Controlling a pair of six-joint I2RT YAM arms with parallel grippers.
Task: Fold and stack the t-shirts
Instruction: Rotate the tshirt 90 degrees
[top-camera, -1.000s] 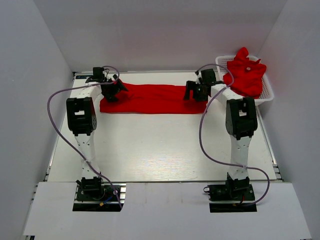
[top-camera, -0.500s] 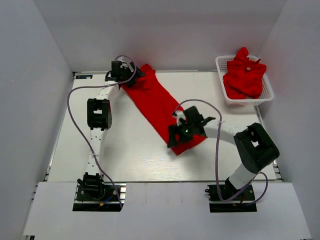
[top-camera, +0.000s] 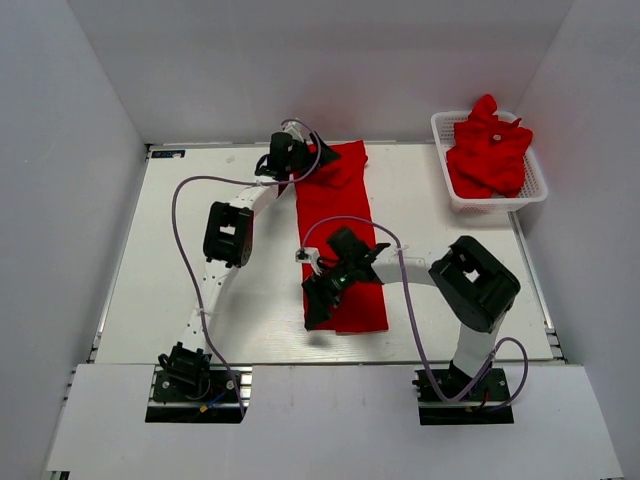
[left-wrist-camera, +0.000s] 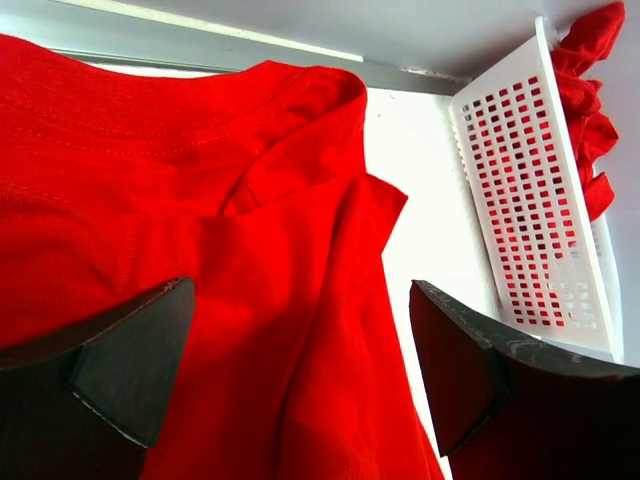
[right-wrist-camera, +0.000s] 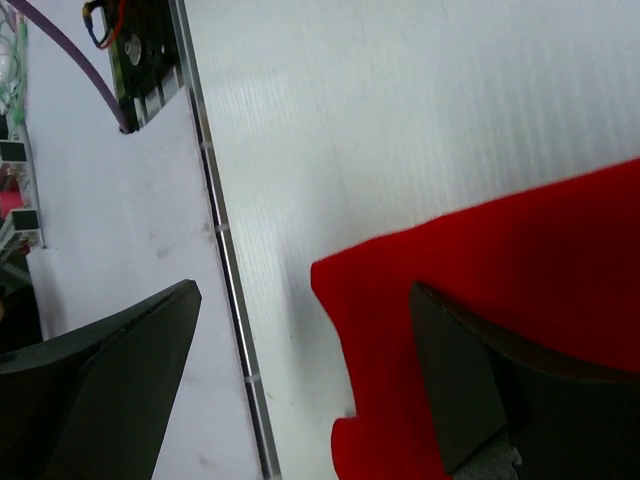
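One red t-shirt (top-camera: 340, 215), folded into a long strip, lies flat on the table from the back edge toward the front. My left gripper (top-camera: 300, 165) is over its far end, jaws open, with bunched cloth (left-wrist-camera: 200, 200) and a sleeve lying between them. My right gripper (top-camera: 318, 305) is at the near end, jaws open, with the shirt's corner (right-wrist-camera: 500, 270) lying flat on the table between them. More red t-shirts (top-camera: 490, 150) are heaped in the white mesh basket (top-camera: 490, 205) at the back right.
The basket's wall (left-wrist-camera: 530, 200) shows in the left wrist view, right of the shirt, with red cloth (left-wrist-camera: 590, 90) over its rim. The table's front rail (right-wrist-camera: 215, 230) and the white front panel (right-wrist-camera: 120, 300) lie just beyond the right gripper.
The shirt lay flat between both grippers across the back; it swung round to run back to front. The right gripper came near and left, the left moved right. Both jaws still stand open.
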